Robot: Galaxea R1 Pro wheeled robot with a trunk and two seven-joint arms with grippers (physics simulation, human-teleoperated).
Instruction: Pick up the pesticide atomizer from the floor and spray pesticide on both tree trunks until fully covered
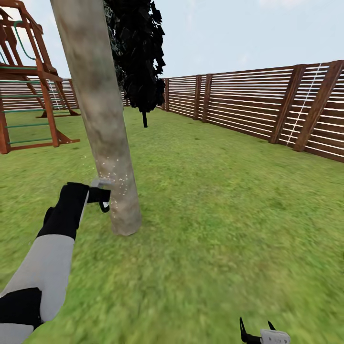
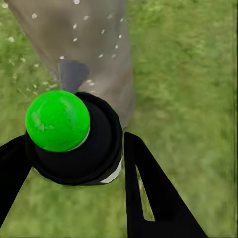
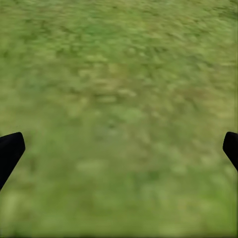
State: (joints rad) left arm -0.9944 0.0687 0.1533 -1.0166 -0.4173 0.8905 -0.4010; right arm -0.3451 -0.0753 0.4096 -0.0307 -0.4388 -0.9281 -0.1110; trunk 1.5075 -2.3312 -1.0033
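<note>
Your left hand pinches the pesticide atomizer right beside the tree trunk — white specks dot only its lower part. Your right hand hangs spread over grass, well apart from the trunk; much trunk — and the other tree — likely remains.

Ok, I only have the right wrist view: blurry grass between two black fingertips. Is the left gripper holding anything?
Observer: Yes, the left gripper is shut on a black atomizer with a round green cap.
Operator: How near the tree is it?
Observer: Close beside the thick, pale grey-beige mottled trunk, low down near its base. I can't tell whether they touch.
Operator: Any spray landing?
Observer: Small white specks dot the trunk's lower part, level with the gripper.
</note>
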